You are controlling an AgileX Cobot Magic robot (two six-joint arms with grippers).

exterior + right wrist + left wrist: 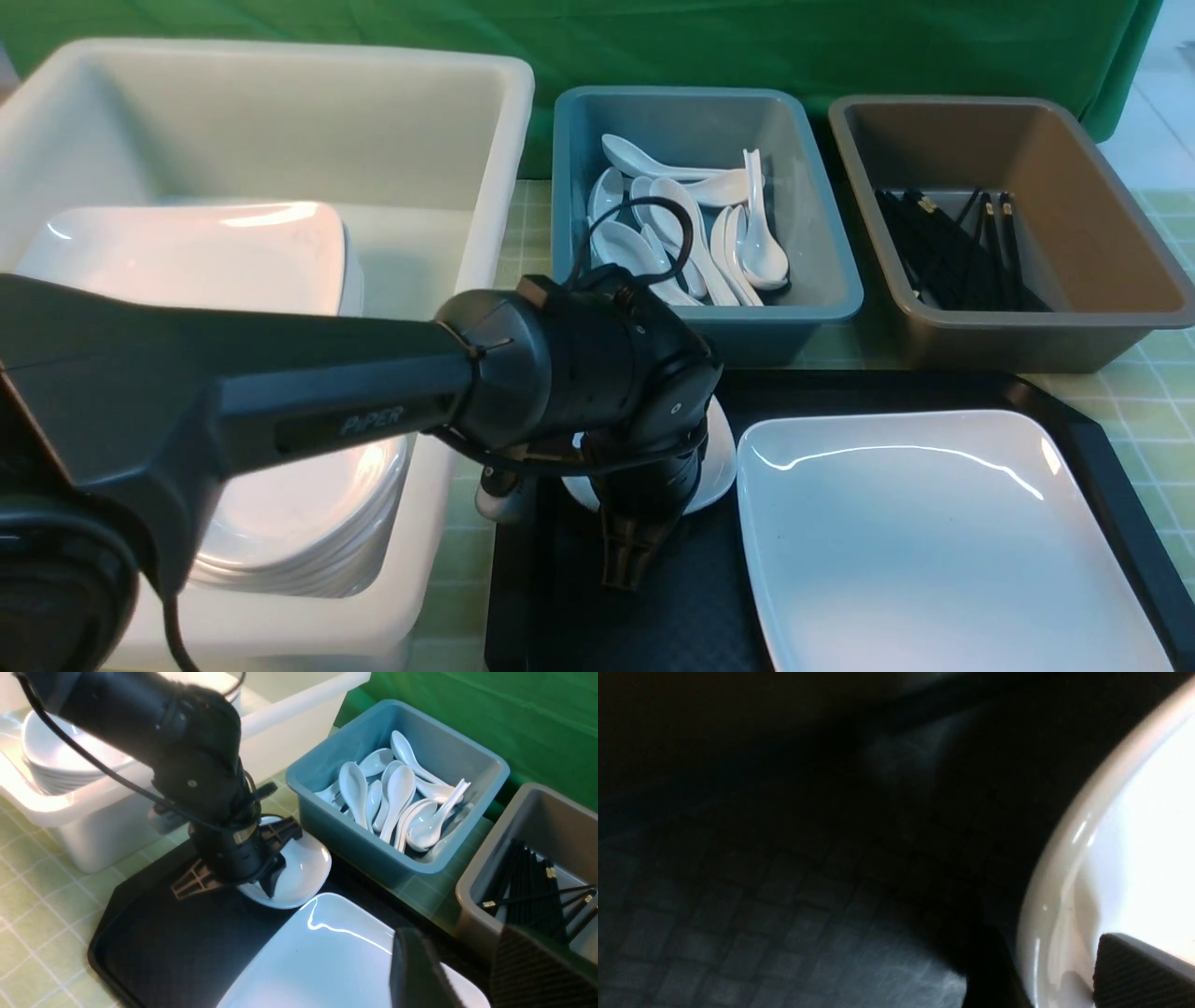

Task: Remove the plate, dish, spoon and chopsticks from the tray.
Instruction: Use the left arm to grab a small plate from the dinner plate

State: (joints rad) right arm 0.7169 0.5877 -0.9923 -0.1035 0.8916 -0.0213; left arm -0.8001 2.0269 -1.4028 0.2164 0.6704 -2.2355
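Observation:
The black tray [653,616] holds a small white dish [719,457] at its far left and the big white plate [934,541] on its right. My left gripper [621,569] points down at the dish's near edge. In the left wrist view its jaws [1050,975] straddle the dish's rim [1045,882], one finger inside and one outside, still apart and open. My right gripper [467,970] hangs open and empty high up, out of the front view. No spoon or chopsticks show on the tray.
Behind the tray stand a teal tub [803,322] with several white spoons [691,233] and a brown tub [1027,345] with black chopsticks [962,252]. A large white tub [495,140] on the left holds stacked plates [187,252].

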